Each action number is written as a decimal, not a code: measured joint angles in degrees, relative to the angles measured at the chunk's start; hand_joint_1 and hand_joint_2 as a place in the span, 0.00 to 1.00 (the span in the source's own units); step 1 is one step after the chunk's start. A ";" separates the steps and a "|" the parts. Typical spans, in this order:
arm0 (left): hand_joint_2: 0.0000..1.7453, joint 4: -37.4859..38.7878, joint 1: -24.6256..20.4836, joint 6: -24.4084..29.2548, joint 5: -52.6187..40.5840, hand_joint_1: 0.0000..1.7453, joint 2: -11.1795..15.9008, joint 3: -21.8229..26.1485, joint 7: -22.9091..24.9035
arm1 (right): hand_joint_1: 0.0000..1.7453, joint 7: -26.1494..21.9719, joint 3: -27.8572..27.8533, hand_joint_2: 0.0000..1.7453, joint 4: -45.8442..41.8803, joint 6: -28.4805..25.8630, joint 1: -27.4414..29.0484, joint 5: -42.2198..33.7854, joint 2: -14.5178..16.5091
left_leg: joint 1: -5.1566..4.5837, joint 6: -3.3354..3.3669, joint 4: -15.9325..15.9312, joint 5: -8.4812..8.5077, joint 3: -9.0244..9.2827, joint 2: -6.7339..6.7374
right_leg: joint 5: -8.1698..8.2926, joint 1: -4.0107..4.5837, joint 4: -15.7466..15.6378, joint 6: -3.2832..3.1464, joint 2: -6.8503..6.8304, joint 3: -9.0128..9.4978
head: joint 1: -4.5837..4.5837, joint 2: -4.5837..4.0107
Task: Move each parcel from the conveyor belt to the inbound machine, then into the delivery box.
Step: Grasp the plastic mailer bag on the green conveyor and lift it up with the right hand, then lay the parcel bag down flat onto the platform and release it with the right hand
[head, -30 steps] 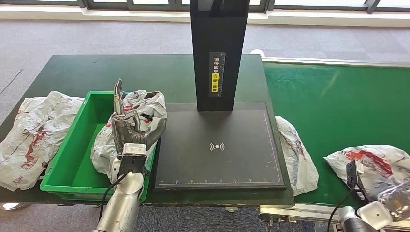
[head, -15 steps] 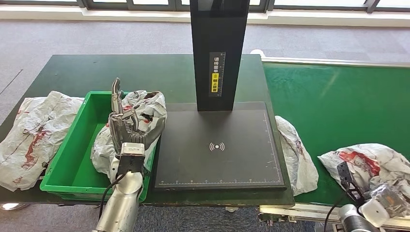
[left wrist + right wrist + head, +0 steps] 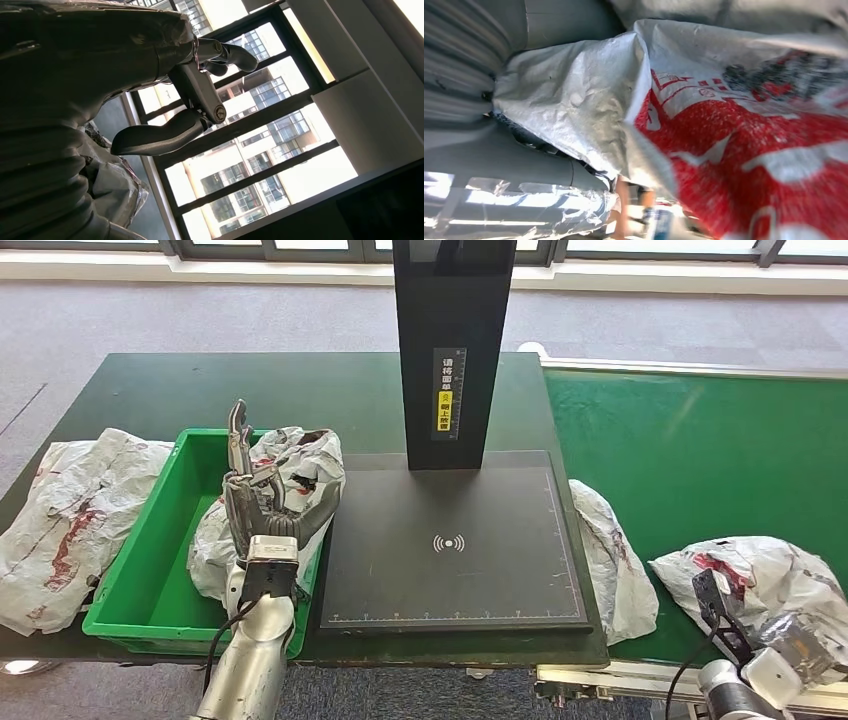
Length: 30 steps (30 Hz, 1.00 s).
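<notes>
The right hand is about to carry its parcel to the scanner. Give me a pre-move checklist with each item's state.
1. Right hand holds the parcel on the belt: ok; its fingers are closed on the bag.
2. Scanner pad bare: ok.
3. Path clear: not ok; another parcel lies between the belt and the pad.
4. Left hand off the pad: ok; it is raised over the parcel in the green bin.
5. Green bin has room: ok.
</notes>
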 joint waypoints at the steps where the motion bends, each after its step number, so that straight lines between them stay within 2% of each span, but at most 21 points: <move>1: 1.00 -0.01 0.02 0.01 0.00 0.00 0.00 0.03 -0.07 | 1.00 -5.32 -0.40 1.00 -0.09 -0.66 -0.30 -2.64 0.51 | 0.00 -0.01 -0.01 -0.01 -0.11 0.03 | 0.00 0.00 0.01 0.00 0.02 0.00 | 0.00 0.00; 3: 1.00 -0.06 0.09 0.01 0.02 0.00 0.01 0.10 -0.27 | 1.00 -21.75 -1.92 1.00 -0.91 -0.79 -1.49 -11.54 2.48 | 0.00 -0.02 -0.05 -0.04 -0.32 0.21 | 0.00 0.00 0.01 0.00 0.19 -0.02 | -0.01 0.00; 5: 1.00 -0.11 0.12 0.01 0.08 0.00 0.02 0.14 -0.43 | 1.00 -38.47 -3.16 1.00 -3.53 1.69 -2.71 -22.54 5.60 | 0.00 -0.04 -0.06 -0.05 -0.15 0.43 | 0.02 0.03 0.01 -0.02 0.40 -0.05 | -0.02 -0.01; 6: 1.00 -0.11 0.12 0.01 0.10 0.00 0.02 0.14 -0.46 | 1.00 -43.93 -3.16 1.00 -5.74 3.48 -3.01 -28.06 7.50 | 0.01 -0.05 -0.06 -0.02 0.01 0.47 | 0.04 0.06 0.02 -0.05 0.45 -0.05 | -0.03 0.00; 7: 1.00 -0.09 0.11 -0.01 0.10 0.00 0.02 0.14 -0.47 | 1.00 -46.73 -2.55 1.00 -8.33 5.27 -3.04 -33.36 9.38 | 0.01 -0.08 -0.06 0.03 0.16 0.43 | 0.05 0.09 0.02 -0.07 0.41 -0.05 | -0.03 0.00; 8: 1.00 -0.06 0.10 -0.06 0.07 0.00 0.02 0.14 -0.49 | 1.00 -47.88 -1.39 1.00 -11.24 6.77 -2.85 -38.50 11.17 | 0.02 -0.11 -0.07 0.08 0.23 0.34 | 0.06 0.11 0.03 -0.10 0.33 -0.05 | -0.03 0.00; 11: 1.00 0.13 0.06 -0.40 -0.10 0.00 0.02 0.14 -0.56 | 1.00 -47.48 5.06 1.00 -21.11 8.65 -1.40 -50.71 15.63 | 0.05 -0.19 -0.11 0.17 0.17 0.08 | 0.04 0.12 0.07 -0.13 0.11 -0.06 | -0.02 -0.01; 14: 1.00 0.46 -0.01 -0.44 -0.19 0.00 0.03 0.13 -0.60 | 1.00 -47.35 13.82 1.00 -31.43 7.94 0.73 -57.56 18.97 | 0.07 -0.23 -0.13 0.15 0.17 0.19 | 0.03 0.12 0.08 -0.14 0.29 -0.13 | -0.04 0.00; 19: 1.00 1.13 -0.12 0.77 0.60 0.00 0.14 -0.01 -0.61 | 1.00 -47.30 27.30 1.00 -43.13 2.82 3.75 -60.99 22.08 | 0.08 -0.24 -0.14 0.13 0.16 0.21 | 0.02 0.12 0.08 -0.15 0.30 -0.16 | -0.04 -0.01; 22: 1.00 1.52 -0.20 1.28 1.06 0.00 0.20 -0.20 -0.61 | 1.00 -47.27 33.22 1.00 -46.97 0.72 4.68 -61.24 23.03 | 0.09 -0.24 -0.14 0.13 0.16 0.19 | 0.01 0.11 0.07 -0.15 0.29 -0.16 | -0.04 0.00; 30: 1.00 2.34 -0.18 1.94 1.75 0.00 0.37 -1.15 -0.61 | 1.00 -47.19 39.63 1.00 -51.65 -2.48 5.74 -63.39 23.65 | 0.03 -0.22 -0.12 0.13 0.13 0.12 | 0.02 0.01 0.06 -0.14 0.21 -0.14 | -0.02 0.01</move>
